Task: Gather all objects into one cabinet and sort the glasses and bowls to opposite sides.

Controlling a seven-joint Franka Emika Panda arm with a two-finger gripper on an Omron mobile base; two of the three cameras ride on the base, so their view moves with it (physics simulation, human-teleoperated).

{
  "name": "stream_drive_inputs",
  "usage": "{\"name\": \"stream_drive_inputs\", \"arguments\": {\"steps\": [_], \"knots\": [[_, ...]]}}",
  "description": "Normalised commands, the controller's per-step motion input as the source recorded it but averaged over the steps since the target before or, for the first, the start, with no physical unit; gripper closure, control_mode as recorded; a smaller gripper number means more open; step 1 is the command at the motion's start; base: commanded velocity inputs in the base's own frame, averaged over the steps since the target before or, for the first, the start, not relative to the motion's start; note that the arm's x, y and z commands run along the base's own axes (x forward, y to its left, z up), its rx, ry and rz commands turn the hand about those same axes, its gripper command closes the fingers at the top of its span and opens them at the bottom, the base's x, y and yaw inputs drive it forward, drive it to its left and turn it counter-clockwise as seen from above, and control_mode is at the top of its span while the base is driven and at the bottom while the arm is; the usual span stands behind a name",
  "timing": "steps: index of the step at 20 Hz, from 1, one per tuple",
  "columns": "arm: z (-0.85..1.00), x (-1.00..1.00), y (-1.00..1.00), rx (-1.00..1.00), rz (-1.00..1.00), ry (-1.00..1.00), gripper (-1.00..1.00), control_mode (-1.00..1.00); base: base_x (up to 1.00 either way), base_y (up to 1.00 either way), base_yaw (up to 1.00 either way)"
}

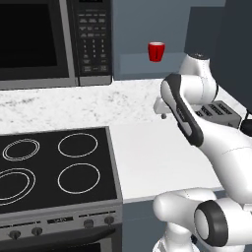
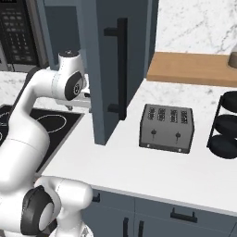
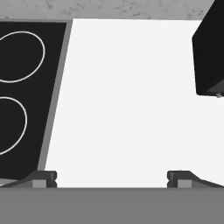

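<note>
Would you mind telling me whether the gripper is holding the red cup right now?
No: the red cup stands inside the open cabinet, while the gripper hangs open above the bare white counter.

The cup (image 1: pixel 156 51) is bright red and stands against the slate-blue inside of the cabinet (image 1: pixel 147 29). The cabinet door (image 2: pixel 109 69) is the same slate blue, and its long bar handle (image 2: pixel 121 68) is black. The surface (image 1: pixel 157 162) is plain white, while the backsplash (image 1: pixel 74 103) behind it is white marble with grey speckles. The stove top (image 1: pixel 54 167) is glossy black with thin white burner rings, framed in grey. The microwave (image 1: pixel 54 39) is dark grey with a black window. The toaster (image 2: pixel 166 127) is dark grey. The arm (image 1: pixel 216 142) is white with dark joints. A shelf board (image 2: pixel 194 69) is light wood brown. The hand's (image 3: pixel 112 179) fingertips (image 3: pixel 41 178) are dark grey.
</note>
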Motion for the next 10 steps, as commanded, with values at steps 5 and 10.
{"name": "stream_drive_inputs", "arguments": {"steps": [5,10], "knots": [[0.0,0.0,0.0,0.0,0.0,0.0,-1.0,1.0,0.85,-0.03,0.0],[0.0,0.0,0.0,0.0,0.0,0.0,-1.0,1.0,0.71,0.0,-0.01]]}}
